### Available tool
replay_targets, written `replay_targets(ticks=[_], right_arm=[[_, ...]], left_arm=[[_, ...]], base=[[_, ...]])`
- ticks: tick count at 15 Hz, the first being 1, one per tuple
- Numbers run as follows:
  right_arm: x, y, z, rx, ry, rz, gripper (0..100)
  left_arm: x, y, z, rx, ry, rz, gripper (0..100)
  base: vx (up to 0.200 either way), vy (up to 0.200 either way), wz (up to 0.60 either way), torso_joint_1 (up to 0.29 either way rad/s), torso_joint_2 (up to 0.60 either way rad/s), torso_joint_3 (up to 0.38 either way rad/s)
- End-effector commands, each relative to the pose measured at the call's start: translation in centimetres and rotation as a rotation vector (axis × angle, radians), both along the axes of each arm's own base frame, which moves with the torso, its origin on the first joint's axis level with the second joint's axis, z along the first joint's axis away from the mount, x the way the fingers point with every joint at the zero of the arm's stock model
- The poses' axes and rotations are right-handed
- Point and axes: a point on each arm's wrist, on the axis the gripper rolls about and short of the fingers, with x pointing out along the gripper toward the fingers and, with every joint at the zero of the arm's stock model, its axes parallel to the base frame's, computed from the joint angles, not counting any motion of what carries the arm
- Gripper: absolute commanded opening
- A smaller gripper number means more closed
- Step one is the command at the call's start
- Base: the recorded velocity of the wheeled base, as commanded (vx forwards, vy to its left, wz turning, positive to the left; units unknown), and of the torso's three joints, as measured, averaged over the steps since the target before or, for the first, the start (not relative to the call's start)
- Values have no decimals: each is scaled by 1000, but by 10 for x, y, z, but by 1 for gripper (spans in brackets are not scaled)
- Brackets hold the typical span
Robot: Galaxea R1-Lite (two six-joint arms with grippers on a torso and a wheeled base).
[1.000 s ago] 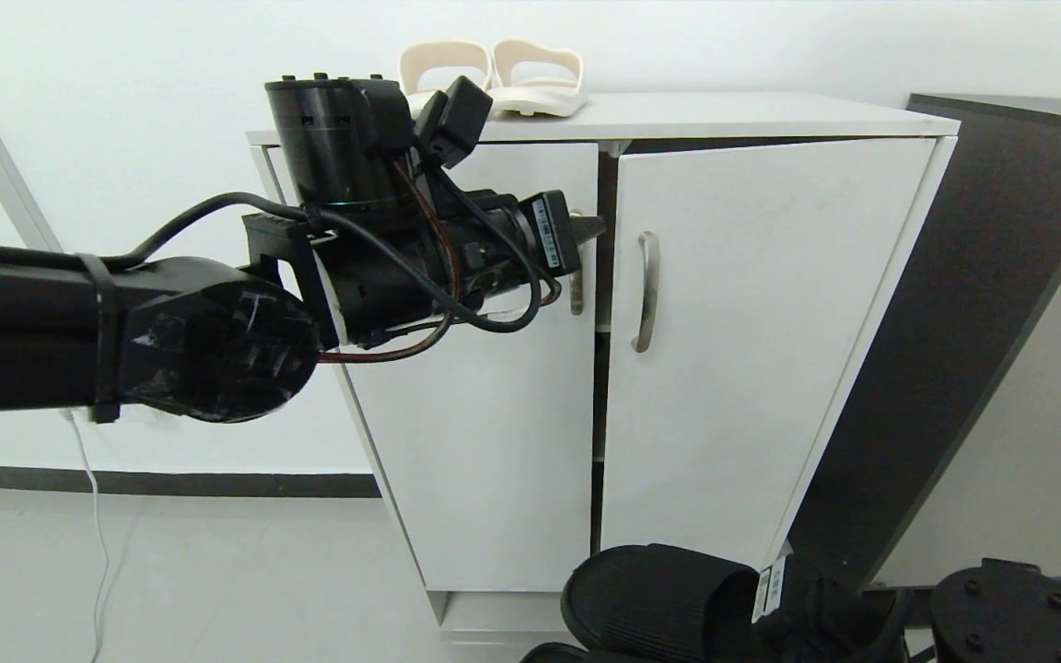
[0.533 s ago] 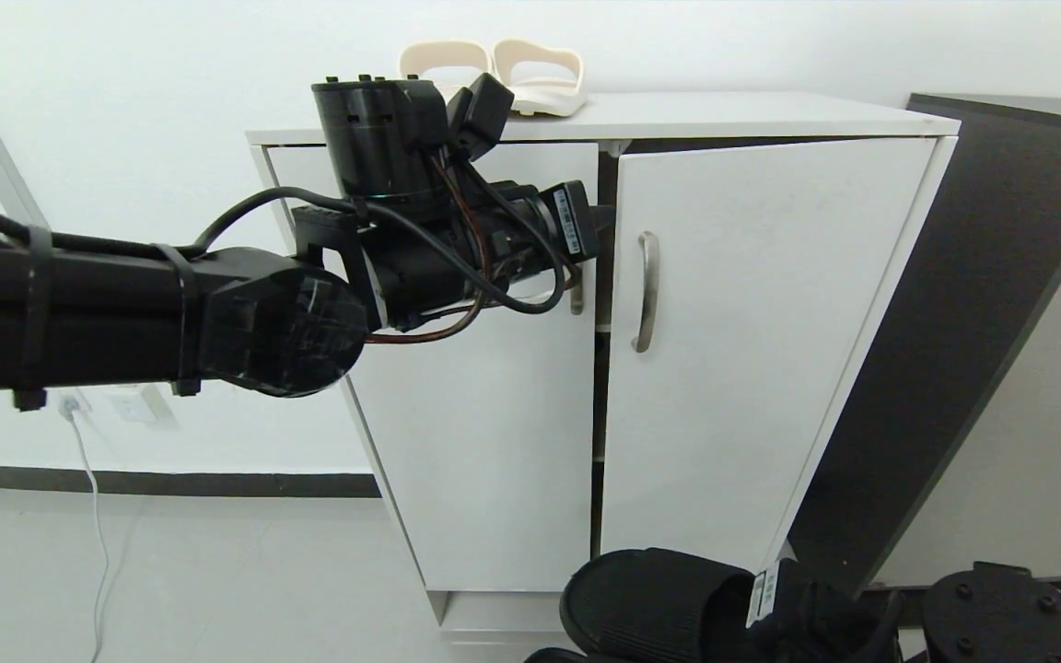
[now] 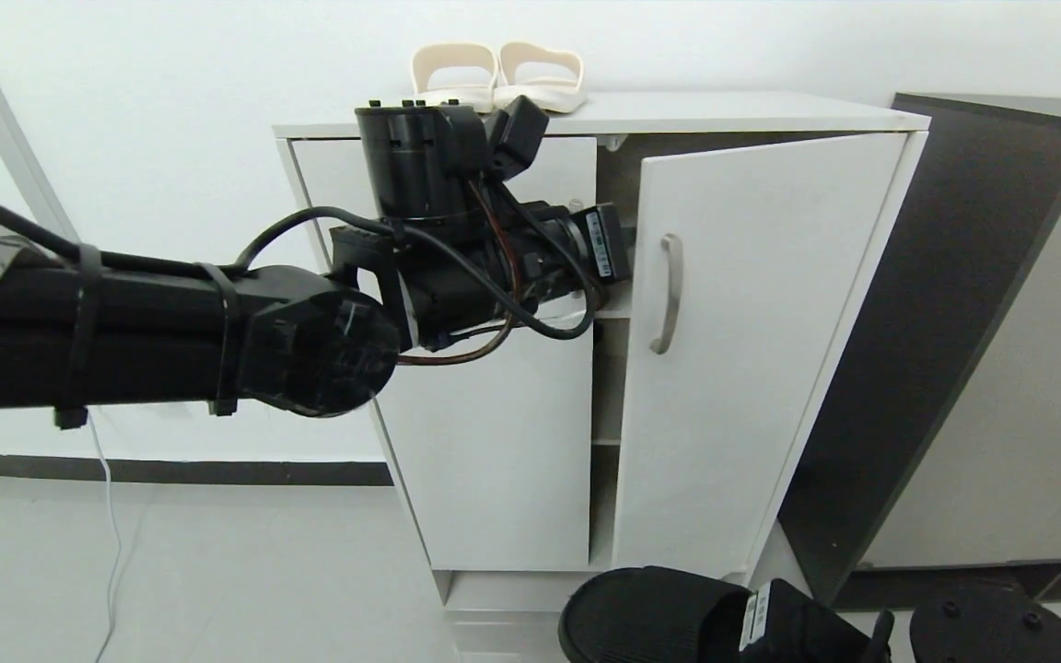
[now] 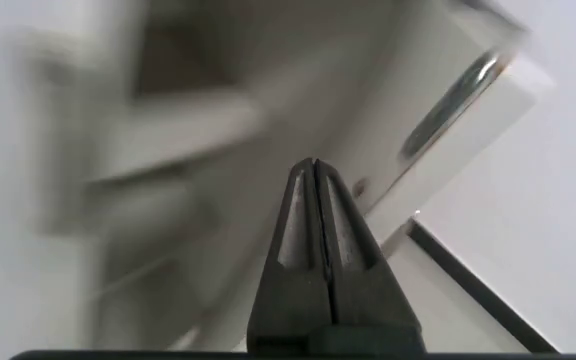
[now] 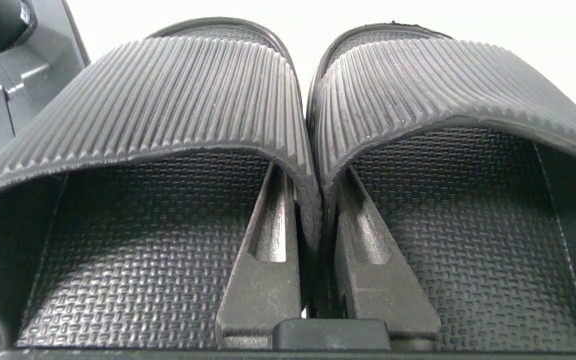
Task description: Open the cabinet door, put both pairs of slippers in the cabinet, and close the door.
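The black slippers (image 5: 198,100) sit side by side, low down in front of the cabinet (image 3: 724,110). The right gripper (image 5: 315,190) pinches them together. One of its fingers (image 5: 266,255) goes inside each slipper, and the two inner walls are squeezed between them. The right wrist view shows this grip up close (in the head view you see a black slipper's rounded top at the bottom edge).

The cream slippers (image 3: 498,75) lie on top of the cabinet near the back, touching each other. The right door (image 3: 752,368) stands a little way open, and the left door (image 3: 494,442) looks shut. In the gap between them you can see the edges of shelves (image 3: 606,315). What is on the shelves cannot be seen.

The left gripper (image 4: 314,175) is up high at that gap, near the right door's handle (image 3: 669,293). The left wrist view shows its fingers pressed tight together.
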Motion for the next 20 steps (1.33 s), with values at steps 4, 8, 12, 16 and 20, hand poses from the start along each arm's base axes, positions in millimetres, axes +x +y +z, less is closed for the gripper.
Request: replay_targets(ticks=[4, 8, 12, 16, 20], right_arm=[[-11, -2, -6, -8, 6, 40, 0], [1, 2, -2, 24, -10, -6, 0], [51, -4, 6, 58, -45, -223, 0], [86, 15, 7, 21, -161, -573, 0], [106, 26, 13, 45, -219, -736, 0]], left_arm=[[-39, -24, -14, -32, -39, -114, 0], [-33, 15, -2, -21, -93, 63, 0], [-75, 98, 12, -16, -117, 249, 0], [-156, 196, -21, 56, -49, 612, 0], [-235, 238, -92, 237, -18, 982, 0]], base=[[-200, 0, 0, 1, 2, 7], [0, 0, 0, 0, 0, 0], [0, 0, 0, 0, 0, 0], [0, 0, 0, 0, 0, 0], [0, 0, 0, 0, 0, 0]])
